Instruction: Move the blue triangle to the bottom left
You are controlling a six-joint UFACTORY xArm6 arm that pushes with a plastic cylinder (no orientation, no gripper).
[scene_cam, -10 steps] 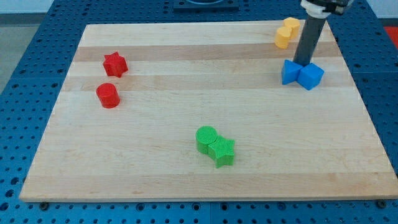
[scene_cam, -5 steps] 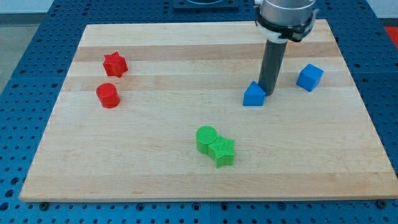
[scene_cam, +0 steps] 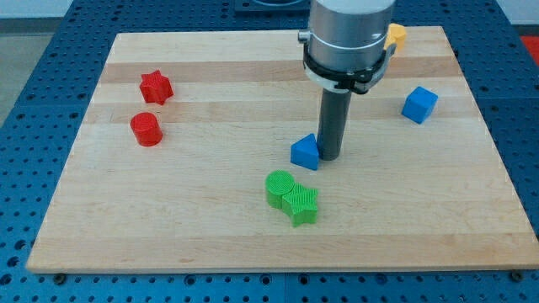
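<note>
My tip sat touching the blue triangle on its right side, mid-frame, nothing clamped. Green cylinder and green star lay just below. Best push was leftward first, clearing them, then down-left.

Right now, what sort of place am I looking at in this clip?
Most likely a robotics lab bench: a wooden board on a blue perforated table, small coloured blocks like the blue triangle, and my tip beside it.
</note>
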